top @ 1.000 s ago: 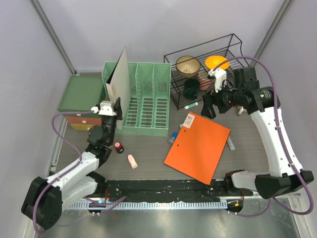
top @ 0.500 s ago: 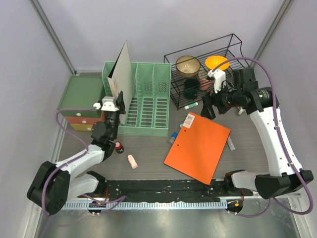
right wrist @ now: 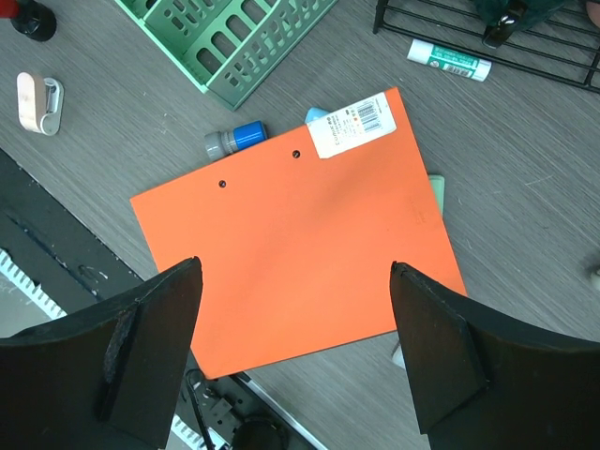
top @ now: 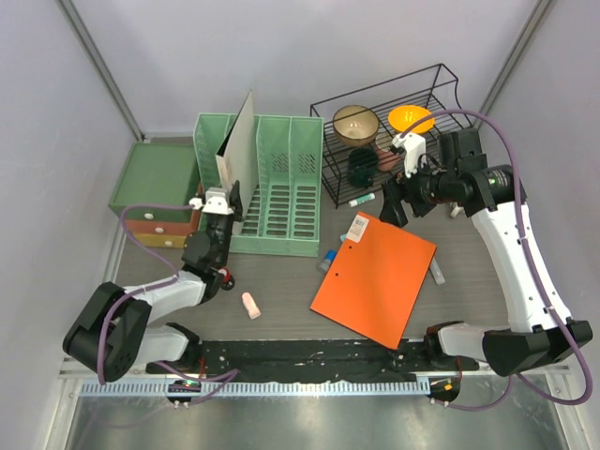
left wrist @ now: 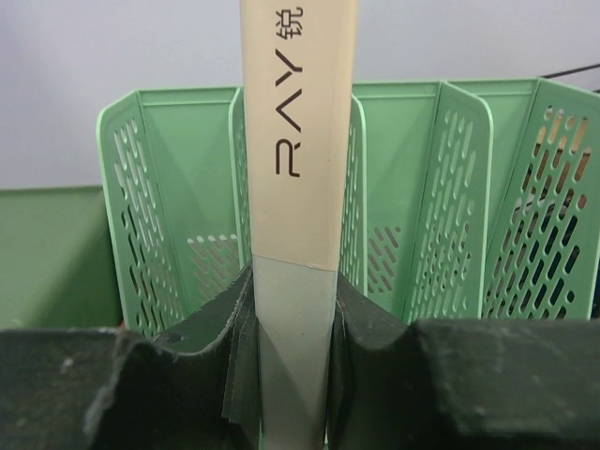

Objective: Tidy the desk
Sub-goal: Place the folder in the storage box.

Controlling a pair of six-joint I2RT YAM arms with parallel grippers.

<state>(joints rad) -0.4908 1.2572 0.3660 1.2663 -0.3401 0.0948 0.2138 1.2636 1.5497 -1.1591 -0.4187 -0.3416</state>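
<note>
Two arms worked over the desk (top: 281, 314), which lay beneath everything in the top view. The left gripper (left wrist: 292, 394) was clamped on a beige folder (left wrist: 298, 141), held upright and edge-on, probably to slide it into the green file rack (top: 281, 202). The right gripper (right wrist: 295, 356) hung wide open and empty above the orange folder (right wrist: 300, 253). Over the last second the beige folder had kept about the same tilt and moved right; the right arm had stayed put.

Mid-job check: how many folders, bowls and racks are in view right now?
Folders: 2 (beige folder, orange folder)
Bowls: 2 (brown bowl, orange bowl)
Racks: 2 (green file rack, black wire rack)
Total: 6
</note>
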